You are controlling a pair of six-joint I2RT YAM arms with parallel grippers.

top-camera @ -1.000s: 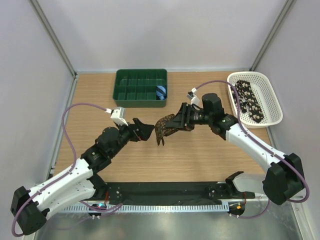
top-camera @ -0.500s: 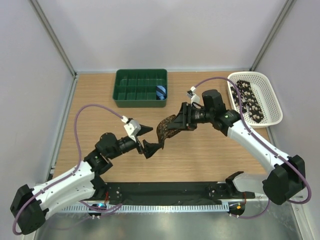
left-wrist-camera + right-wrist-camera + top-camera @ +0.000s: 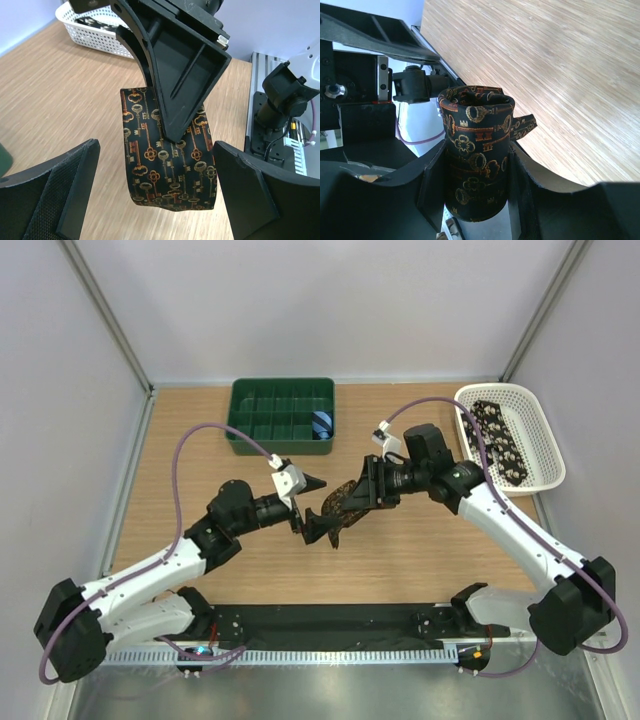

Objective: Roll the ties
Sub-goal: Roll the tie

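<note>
Aloft, rolled tie (image 3: 167,165) in right gripper (image 3: 476,186), between left gripper (image 3: 314,512) fingers (image 3: 75,195).

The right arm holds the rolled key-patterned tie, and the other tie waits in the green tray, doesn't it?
Not the green tray. The top external view shows the other tie lying in the white basket; the right gripper does hold the rolled key-patterned tie.

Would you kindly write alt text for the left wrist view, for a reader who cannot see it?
The right pincer holds a rolled dark tie with a gold key pattern above the wooden table, between the open fingers of the left pincer. A white basket sits far behind at top left.
</note>
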